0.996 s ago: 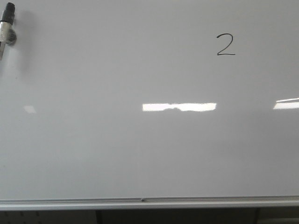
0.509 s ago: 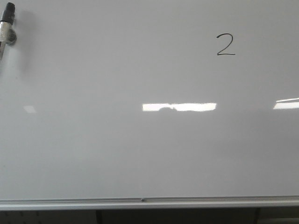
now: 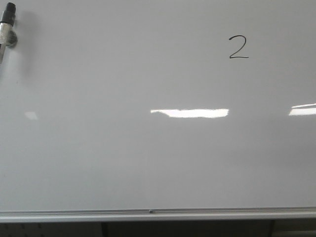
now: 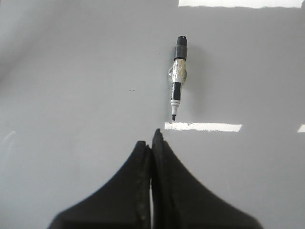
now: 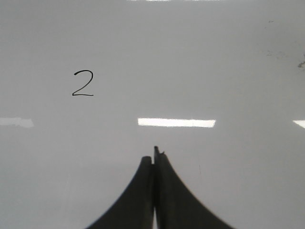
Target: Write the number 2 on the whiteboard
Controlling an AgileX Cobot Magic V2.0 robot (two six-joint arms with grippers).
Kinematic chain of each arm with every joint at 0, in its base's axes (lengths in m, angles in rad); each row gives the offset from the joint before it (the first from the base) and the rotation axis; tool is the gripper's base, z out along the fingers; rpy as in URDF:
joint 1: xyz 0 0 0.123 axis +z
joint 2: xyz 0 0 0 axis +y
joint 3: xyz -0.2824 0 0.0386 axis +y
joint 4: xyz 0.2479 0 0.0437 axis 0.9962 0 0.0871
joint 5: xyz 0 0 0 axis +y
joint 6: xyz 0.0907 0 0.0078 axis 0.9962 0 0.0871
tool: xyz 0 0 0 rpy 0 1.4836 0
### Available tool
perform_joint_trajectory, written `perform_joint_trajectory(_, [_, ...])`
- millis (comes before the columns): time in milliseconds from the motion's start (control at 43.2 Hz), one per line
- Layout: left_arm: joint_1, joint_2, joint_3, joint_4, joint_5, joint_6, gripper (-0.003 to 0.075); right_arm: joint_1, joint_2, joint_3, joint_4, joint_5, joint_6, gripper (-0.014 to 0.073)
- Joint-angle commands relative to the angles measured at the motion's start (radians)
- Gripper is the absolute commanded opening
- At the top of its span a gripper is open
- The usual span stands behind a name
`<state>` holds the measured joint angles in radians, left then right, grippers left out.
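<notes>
A thin black number 2 [image 3: 238,48] is written on the glossy whiteboard [image 3: 148,163], right of centre. The same number 2 [image 5: 83,83] shows in the right wrist view on the whiteboard [image 5: 214,71]. A black-and-white marker [image 3: 7,27] lies loose at the far left of the board; in the left wrist view the marker [image 4: 177,75] lies uncapped, tip toward my left gripper [image 4: 150,139]. That gripper is shut on nothing, a short way from the tip, over the whiteboard [image 4: 71,71]. My right gripper [image 5: 153,155] is shut and empty, apart from the digit.
A silver aluminium rail [image 3: 148,214] runs along the board's near edge. Bright rectangular light reflections [image 3: 190,113] lie across the board. Faint smudges [image 5: 286,55] mark the surface in the right wrist view.
Only the outline of the central light reflection has shifted slightly. The marker and the digit stay where they were.
</notes>
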<state>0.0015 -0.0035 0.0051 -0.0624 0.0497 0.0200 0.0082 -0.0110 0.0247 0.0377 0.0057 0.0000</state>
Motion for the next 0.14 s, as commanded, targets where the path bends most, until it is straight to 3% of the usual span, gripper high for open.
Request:
perform_joint_trajectory(0, [-0.007, -0.027, 0.035, -0.001, -0.08, -0.001, -0.002, -0.003, -0.018, -0.002, 0.0, -0.085, 0.0, -0.0067])
perform_joint_trajectory(116, [-0.007, -0.027, 0.035, -0.001, -0.08, -0.001, -0.002, -0.003, -0.018, -0.002, 0.0, -0.085, 0.0, -0.0067])
